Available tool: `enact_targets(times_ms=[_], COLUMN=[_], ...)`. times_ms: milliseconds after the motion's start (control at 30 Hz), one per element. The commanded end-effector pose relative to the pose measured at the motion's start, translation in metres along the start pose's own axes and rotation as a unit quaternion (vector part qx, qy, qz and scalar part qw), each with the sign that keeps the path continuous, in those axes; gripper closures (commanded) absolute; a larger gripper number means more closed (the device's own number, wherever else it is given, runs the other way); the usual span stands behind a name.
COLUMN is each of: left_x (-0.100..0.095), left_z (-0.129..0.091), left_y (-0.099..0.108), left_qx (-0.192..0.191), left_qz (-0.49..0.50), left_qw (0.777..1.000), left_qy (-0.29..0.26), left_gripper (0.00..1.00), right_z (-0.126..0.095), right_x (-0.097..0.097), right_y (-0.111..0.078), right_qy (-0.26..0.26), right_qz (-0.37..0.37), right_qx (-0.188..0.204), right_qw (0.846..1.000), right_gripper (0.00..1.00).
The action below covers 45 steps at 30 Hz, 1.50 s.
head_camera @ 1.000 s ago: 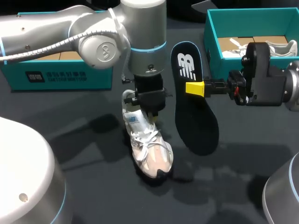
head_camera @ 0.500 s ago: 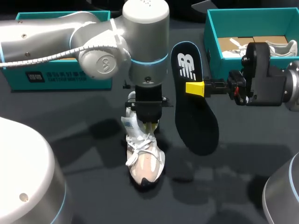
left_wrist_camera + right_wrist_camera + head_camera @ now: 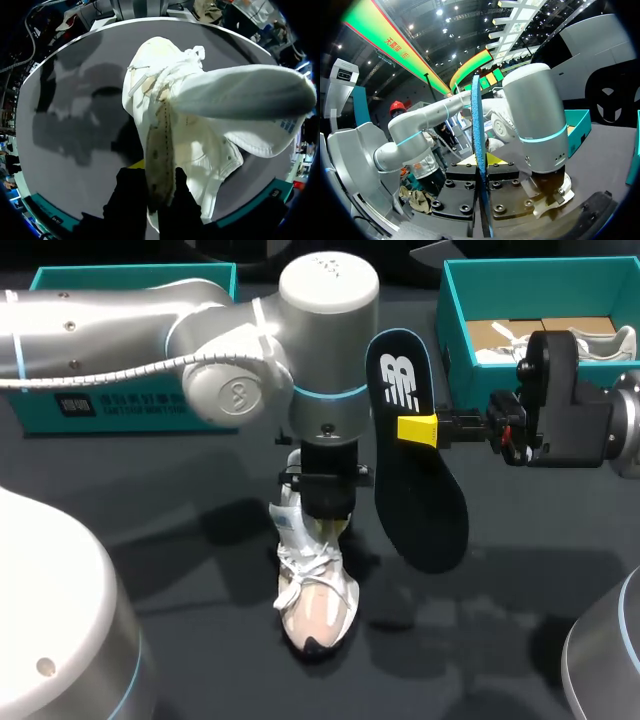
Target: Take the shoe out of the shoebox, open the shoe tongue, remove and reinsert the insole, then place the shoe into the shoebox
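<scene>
Two clenched | left jaws on shoe (image 3: 318,605), toe swung leftward | right jaws on insole (image 3: 420,500), unmoved

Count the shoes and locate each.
2. One shoe stands on the table, gripped by the left gripper; a second shoe lies in the right-hand shoebox, partly hidden behind the right arm.

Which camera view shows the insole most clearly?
The head view: the whole black insole shows, held by the right gripper. The right wrist view shows only its thin blue edge. The left wrist view shows the shoe, not the insole.
</scene>
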<state>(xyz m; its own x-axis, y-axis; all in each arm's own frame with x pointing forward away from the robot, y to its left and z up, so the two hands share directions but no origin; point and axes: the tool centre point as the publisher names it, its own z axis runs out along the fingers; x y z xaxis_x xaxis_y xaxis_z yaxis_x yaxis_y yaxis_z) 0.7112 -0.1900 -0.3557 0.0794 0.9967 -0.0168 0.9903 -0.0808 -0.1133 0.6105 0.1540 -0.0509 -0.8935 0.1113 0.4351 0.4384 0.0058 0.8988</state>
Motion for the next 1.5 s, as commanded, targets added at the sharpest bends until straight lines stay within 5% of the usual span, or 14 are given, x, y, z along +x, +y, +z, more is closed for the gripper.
enact_targets(times_ms=[33, 267, 333, 600, 767, 1167, 1500], left_x=[-0.007, -0.014, -0.017, -0.022, -0.021, -0.003, -0.003], left_z=[0.007, 0.019, 0.021, 0.010, -0.017, -0.122, -0.122], left_y=[0.001, 0.004, 0.005, 0.010, 0.014, 0.026, 0.026], left_qx=[0.001, 0.005, 0.005, -0.003, -0.020, -0.019, -0.019], left_qz=[0.004, 0.004, 0.002, -0.007, -0.015, -0.024, -0.024], left_qw=[1.000, 1.000, 1.000, 1.000, 0.998, 0.958, 0.958], left_qy=[0.006, 0.018, 0.019, -0.003, -0.049, -0.284, -0.284], left_gripper=[1.00, 1.00, 0.74, 0.47, 0.00, 0.00, 0.00], right_z=[0.001, 0.001, 0.001, 0.001, 0.001, 0.001, 0.001], right_x=[0.000, 0.000, 0.000, 0.000, 0.000, 0.000, 0.000], right_y=[-0.001, -0.001, -0.001, -0.001, -0.001, -0.001, -0.001], right_qy=[-0.001, -0.001, -0.001, -0.001, -0.001, -0.001, -0.001], right_qz=[0.000, 0.000, 0.000, 0.000, 0.000, 0.000, 0.000], right_qx=[0.000, 0.000, 0.000, 0.000, 0.000, 0.000, 0.000], right_qw=[1.000, 1.000, 1.000, 1.000, 1.000, 1.000, 1.000], right_gripper=[1.00, 1.00, 1.00, 1.00, 1.00, 1.00, 1.00])
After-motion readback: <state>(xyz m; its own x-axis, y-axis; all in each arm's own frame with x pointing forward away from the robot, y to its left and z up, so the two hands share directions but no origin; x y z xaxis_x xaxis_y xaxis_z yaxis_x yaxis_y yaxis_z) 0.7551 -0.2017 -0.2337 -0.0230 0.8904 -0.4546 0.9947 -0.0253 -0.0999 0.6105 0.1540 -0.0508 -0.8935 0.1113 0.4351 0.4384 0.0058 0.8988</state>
